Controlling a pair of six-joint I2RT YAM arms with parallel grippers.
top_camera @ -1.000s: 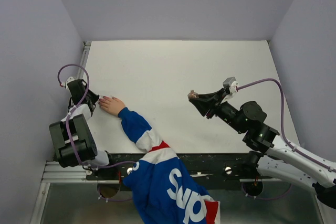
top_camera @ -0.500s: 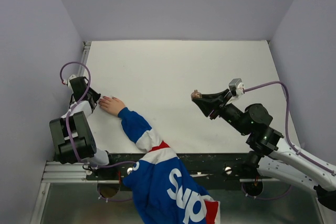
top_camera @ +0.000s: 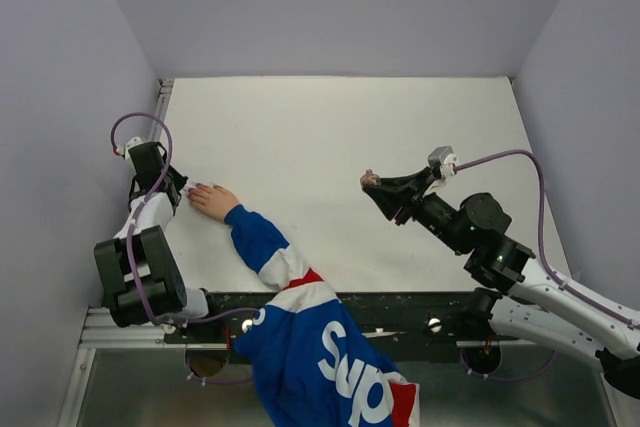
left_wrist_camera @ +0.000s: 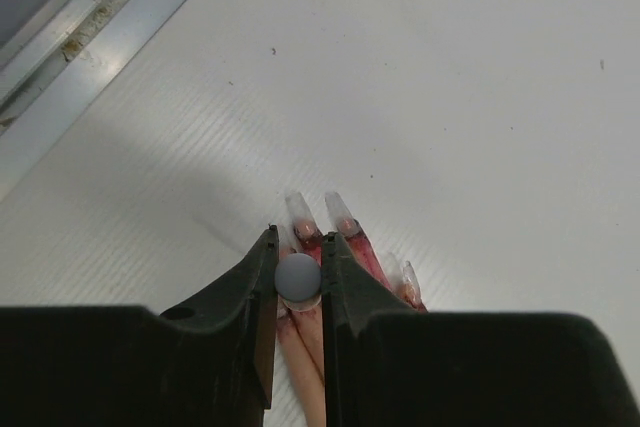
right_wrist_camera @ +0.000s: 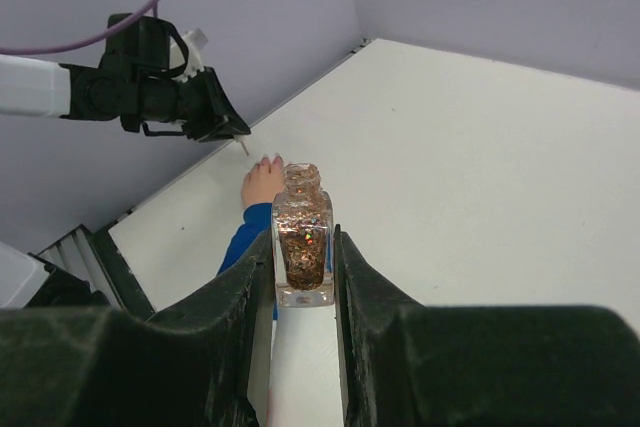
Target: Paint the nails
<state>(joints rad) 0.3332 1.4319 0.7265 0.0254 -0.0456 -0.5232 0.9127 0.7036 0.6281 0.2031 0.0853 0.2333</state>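
A bare hand (top_camera: 214, 201) lies flat on the white table at the left, with long clear nails (left_wrist_camera: 298, 209) that are pinkish-red at their base. Directly above the fingertips, my left gripper (top_camera: 181, 193) (left_wrist_camera: 300, 238) is shut on the brush's round pale cap (left_wrist_camera: 298, 275). The thin brush (right_wrist_camera: 243, 147) points down at the nails. Over the table's right half, my right gripper (top_camera: 372, 185) (right_wrist_camera: 303, 235) is shut on an uncapped square polish bottle (right_wrist_camera: 302, 259) full of coppery glitter, raised off the table.
The arm's blue, white and red sleeve (top_camera: 300, 297) runs from the hand to the near edge, over the black base bar. An aluminium rail (left_wrist_camera: 95, 32) borders the table's left side. Purple walls close in on the left, back and right.
My right gripper swung slightly right with the bottle, then came back. The left gripper shifted only a little over the fingertips. The hand stayed still.
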